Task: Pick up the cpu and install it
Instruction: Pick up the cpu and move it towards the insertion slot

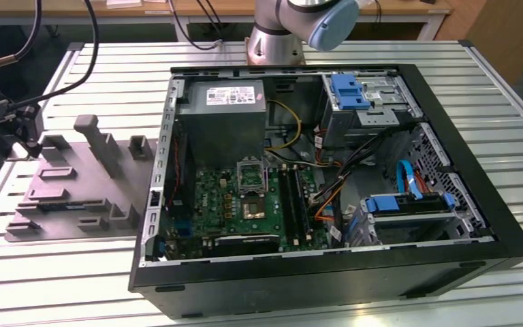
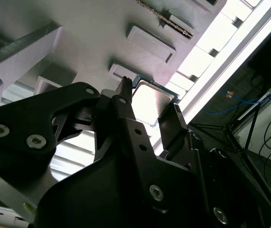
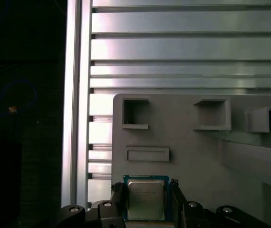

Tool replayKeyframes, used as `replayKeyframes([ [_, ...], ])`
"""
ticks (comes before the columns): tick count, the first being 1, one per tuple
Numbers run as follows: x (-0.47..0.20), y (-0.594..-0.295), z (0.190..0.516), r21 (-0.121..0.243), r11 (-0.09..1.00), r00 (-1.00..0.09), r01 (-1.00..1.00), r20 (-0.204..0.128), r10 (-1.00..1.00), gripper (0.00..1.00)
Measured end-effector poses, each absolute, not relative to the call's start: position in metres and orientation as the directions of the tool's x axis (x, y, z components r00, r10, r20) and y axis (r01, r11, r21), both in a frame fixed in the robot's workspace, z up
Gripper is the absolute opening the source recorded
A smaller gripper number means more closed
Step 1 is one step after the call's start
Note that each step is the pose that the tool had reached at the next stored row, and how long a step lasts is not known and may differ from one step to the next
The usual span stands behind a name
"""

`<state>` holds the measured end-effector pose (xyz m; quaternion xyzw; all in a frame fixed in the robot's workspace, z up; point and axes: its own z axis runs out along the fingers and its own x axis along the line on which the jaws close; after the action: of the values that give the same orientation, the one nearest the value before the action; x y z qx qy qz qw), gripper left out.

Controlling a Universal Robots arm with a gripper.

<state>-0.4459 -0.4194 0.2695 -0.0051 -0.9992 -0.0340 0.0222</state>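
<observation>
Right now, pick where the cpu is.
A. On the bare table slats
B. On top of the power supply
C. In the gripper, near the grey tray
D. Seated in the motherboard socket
C: in the first wrist view the cpu is held in the gripper, with the grey tray behind it, outside the computer case.

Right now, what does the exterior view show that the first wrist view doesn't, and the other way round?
The exterior view adds the open computer case, with its green motherboard and grey power supply inside, and the robot arm's base behind it. The first wrist view adds the cpu, held in the air between the gripper's fingers. Both share the grey holder tray and the slatted metal table.
</observation>
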Motion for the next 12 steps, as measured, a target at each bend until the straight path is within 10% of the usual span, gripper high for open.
replayKeyframes([
  [12, -0.4459, -0.4193, 0.2732, 0.068, 0.998, -0.999, 0.012, 0.045, 0.009, 0.47],
])
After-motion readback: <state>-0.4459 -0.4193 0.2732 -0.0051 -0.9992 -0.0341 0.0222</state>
